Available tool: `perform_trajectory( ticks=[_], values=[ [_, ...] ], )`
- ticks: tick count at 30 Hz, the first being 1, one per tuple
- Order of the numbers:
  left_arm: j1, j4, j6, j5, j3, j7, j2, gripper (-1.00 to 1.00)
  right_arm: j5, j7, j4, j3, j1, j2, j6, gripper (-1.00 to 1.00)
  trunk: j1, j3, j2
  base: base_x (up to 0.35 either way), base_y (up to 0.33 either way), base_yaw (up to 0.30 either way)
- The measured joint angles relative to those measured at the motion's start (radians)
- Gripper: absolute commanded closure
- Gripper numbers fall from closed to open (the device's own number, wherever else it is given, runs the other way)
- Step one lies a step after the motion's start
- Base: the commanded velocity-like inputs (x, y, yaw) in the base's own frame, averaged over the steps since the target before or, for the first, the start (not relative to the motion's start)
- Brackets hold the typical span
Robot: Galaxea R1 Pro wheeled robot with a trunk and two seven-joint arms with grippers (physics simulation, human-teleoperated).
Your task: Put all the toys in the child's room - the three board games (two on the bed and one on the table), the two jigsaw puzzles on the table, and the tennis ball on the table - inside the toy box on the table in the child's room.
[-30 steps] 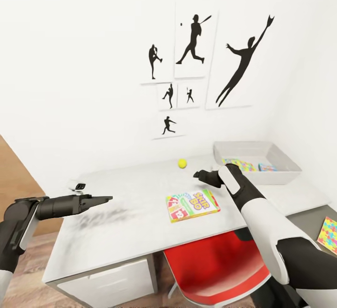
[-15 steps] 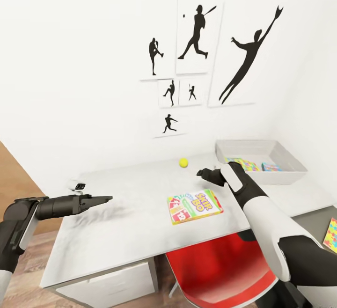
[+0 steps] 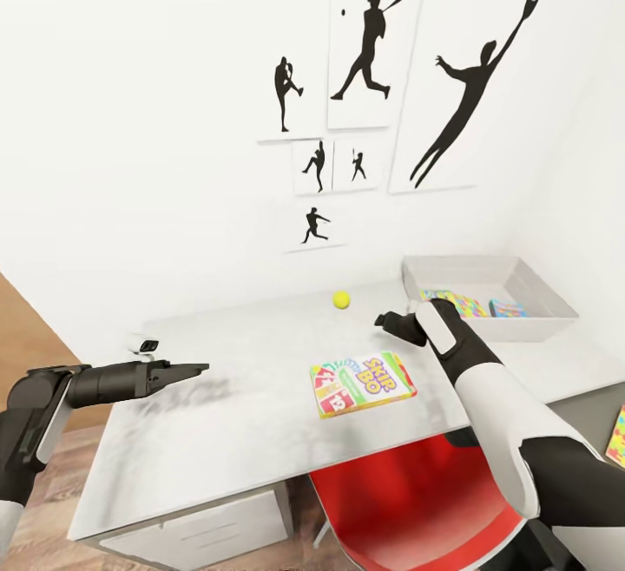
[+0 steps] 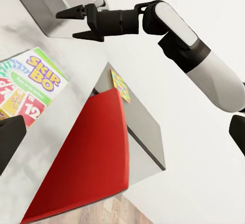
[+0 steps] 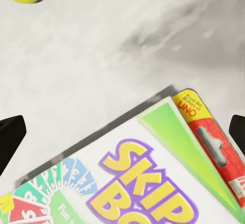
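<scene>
Two toys lie loose on the desk [image 3: 217, 432], and the risks run from the bigger to the smaller. In the head view the toy box [image 3: 555, 304] sits at the right edge of the frame, with colourful boxes already inside. The SKIP-BO board game [image 3: 363, 384] lies flat just below centre; being thin and flush with the top, it could slide away if the fingers scrape rather than get under an edge. The tennis ball [image 3: 341, 299] rests above it, near the wall, and a nudge would likely roll it off.

The right pincer [image 3: 388, 324], released with jaws apart, hangs between the ball and the SKIP-BO box, above the box's upper right corner and clear of it. The left pincer [image 3: 193, 370], at left of frame, looks empty, but I cannot tell its opening.
</scene>
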Motion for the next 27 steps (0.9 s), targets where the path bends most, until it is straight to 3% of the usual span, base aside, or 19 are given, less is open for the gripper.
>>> perform_trajectory(
  ticks=[27],
  values=[
    [0.000,0.000,0.000,-0.002,0.000,0.000,0.000,-1.00,0.000,-0.001,0.001,-0.001,0.001,-0.013,0.000,-1.00,0.000,-0.045,0.000,0.028,0.000,0.000]
  ],
)
